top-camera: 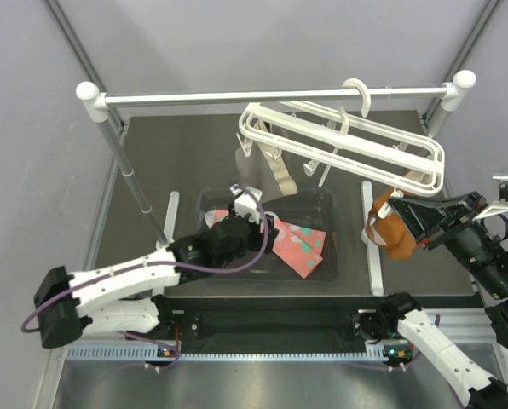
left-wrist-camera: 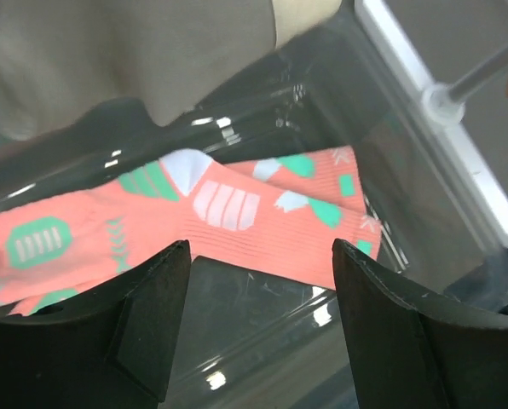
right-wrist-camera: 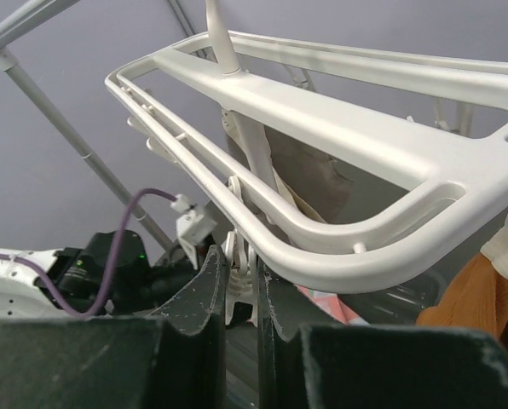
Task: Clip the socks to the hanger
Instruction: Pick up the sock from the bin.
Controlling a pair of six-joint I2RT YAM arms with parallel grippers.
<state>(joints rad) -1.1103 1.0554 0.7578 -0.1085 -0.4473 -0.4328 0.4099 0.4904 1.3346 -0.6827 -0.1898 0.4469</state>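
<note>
The salmon-pink socks (top-camera: 301, 247) with mint marks lie flat in a clear tray (top-camera: 204, 201); they fill the left wrist view (left-wrist-camera: 237, 213). My left gripper (top-camera: 247, 211) hangs open and empty just above them, its jaws wide apart (left-wrist-camera: 261, 251). The white hanger (top-camera: 348, 141) hangs tilted by its hook from the rail. My right gripper (top-camera: 396, 209) is under the hanger's right end. In the right wrist view it (right-wrist-camera: 241, 256) is shut on a small white dangling clip (right-wrist-camera: 242, 285) below the hanger frame (right-wrist-camera: 339, 136).
A metal rail (top-camera: 271, 96) with white ball ends spans the back. A beige-grey cloth (top-camera: 279, 175) and a rust-orange cloth (top-camera: 392, 232) hang from the hanger. White strips (top-camera: 372, 243) lie on the dark table beside the tray.
</note>
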